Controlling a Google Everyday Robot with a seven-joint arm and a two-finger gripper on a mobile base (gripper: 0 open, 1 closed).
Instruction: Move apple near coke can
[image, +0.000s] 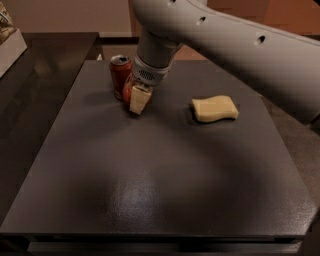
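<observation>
The dark matte tabletop (150, 180) stands before a tan wall, with a pale sponge (215, 108) lying toward its right. Near the far left, the tool (136, 104) opens at the apple (127, 94), just beside the coke can (120, 72).

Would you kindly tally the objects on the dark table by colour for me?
Red: 2, the coke can and the apple
Pale yellow: 1, the sponge
Total: 3
The gripper opens at the apple, right beside the coke can.
</observation>
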